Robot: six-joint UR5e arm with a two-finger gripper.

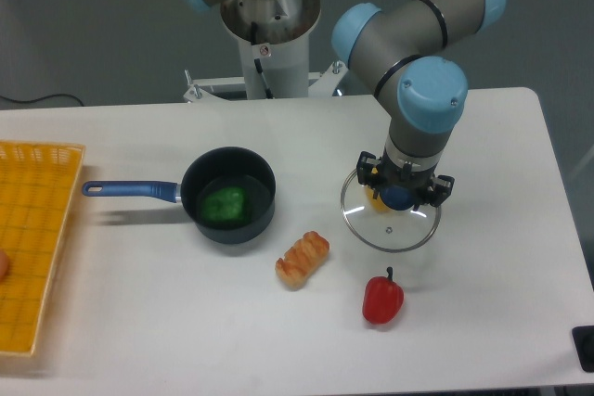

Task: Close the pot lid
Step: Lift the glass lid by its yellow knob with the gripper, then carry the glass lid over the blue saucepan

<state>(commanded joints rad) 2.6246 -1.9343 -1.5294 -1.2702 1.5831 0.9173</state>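
**Lid held to the right of the open pot**

I see my gripper [400,196] with jaws clamped on the lid's [390,226] blue knob. The pot [228,196] sits uncovered well to the left, something green [224,203] inside, its handle pointing left toward the yellow basket [37,229].

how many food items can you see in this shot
4 for sure: a green item inside the pot, a pastry in front of the pot, a red pepper at the front, and something yellow under the lid. Something at the basket's left edge is cut off.
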